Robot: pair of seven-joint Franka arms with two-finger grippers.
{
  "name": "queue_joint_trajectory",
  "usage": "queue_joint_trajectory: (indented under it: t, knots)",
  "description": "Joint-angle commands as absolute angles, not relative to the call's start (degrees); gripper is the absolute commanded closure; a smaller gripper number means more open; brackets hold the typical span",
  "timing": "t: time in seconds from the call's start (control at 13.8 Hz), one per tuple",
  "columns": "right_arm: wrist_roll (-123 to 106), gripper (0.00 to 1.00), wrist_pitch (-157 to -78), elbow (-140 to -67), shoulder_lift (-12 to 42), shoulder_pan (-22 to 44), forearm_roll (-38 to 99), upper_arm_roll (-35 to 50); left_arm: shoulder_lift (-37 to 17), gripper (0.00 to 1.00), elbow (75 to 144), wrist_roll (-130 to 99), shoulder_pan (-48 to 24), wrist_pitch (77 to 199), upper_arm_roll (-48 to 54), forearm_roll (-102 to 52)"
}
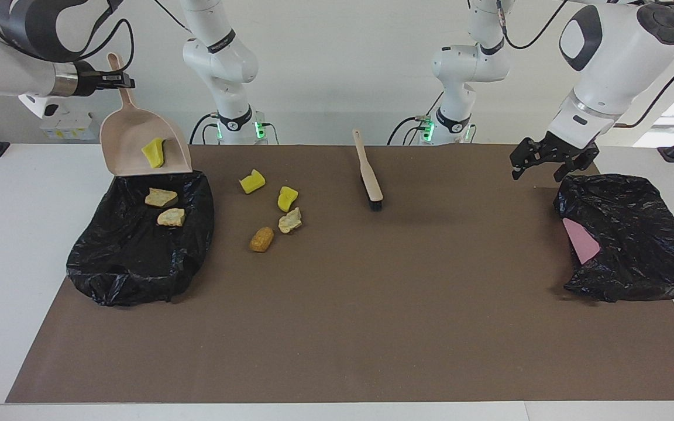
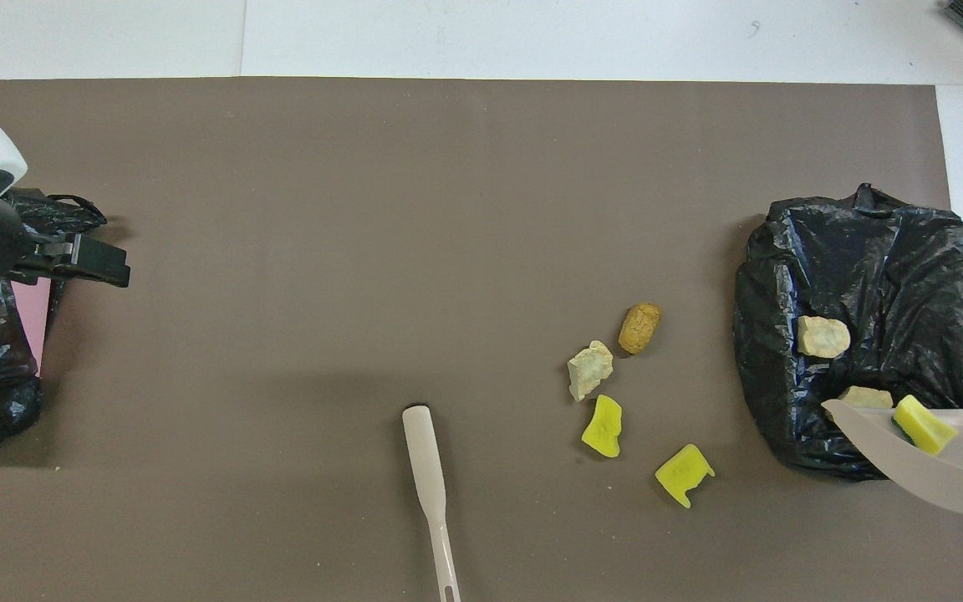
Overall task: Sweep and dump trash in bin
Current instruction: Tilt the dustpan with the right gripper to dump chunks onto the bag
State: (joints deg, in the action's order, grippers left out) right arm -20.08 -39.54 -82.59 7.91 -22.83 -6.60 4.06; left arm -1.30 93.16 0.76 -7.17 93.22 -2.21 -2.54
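I see two black bag-lined bins on the brown mat. The one at the left of the facing view (image 1: 138,245), at the right arm's end of the table, holds two pale, crusty bread-like lumps (image 1: 161,197) (image 1: 171,217), lying close together on the crumpled plastic. The other bin (image 1: 629,240), at the right edge of that view, shows a pink patch of its own outer side, where the bag leaves it bare.

My right gripper (image 1: 116,79), upper left of the facing view, is clamped on the handle of the beige dustpan (image 1: 138,140). The pan hangs tilted, mouth down, over the rim of the first bin, and one bright yellow sponge-like wedge (image 1: 154,153) sits in it near the lip.

The rest of the trash lies on the mat just beside that bin, left of centre in the facing view: a yellow wedge (image 1: 252,182), a second yellow wedge (image 1: 287,199), a pale cracked lump (image 1: 290,221) touching or almost touching it, and a golden-brown oval lump (image 1: 261,239).

The brush (image 1: 369,172) lies on the mat near the top centre, bristles pointing away from the robots.

My left gripper (image 1: 539,169) hovers over the mat at the second bin's rim, fingers spread apart and holding nothing.
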Motion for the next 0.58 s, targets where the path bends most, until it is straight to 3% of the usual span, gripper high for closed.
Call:
queue_joint_trajectory:
  t: [0.0, 0.51]
  knots:
    - [-19.2, 1.00, -34.5, -71.9, 17.4, -23.7, -7.6, 5.2, -1.2, 0.00, 92.3, 0.8, -8.1, 92.5, -3.0, -1.2]
    - [-18.7, 1.00, -32.3, -72.7, 16.9, -23.6, -7.9, 5.2, -1.2, 0.00, 92.3, 0.8, -8.1, 92.5, -3.0, -1.2]
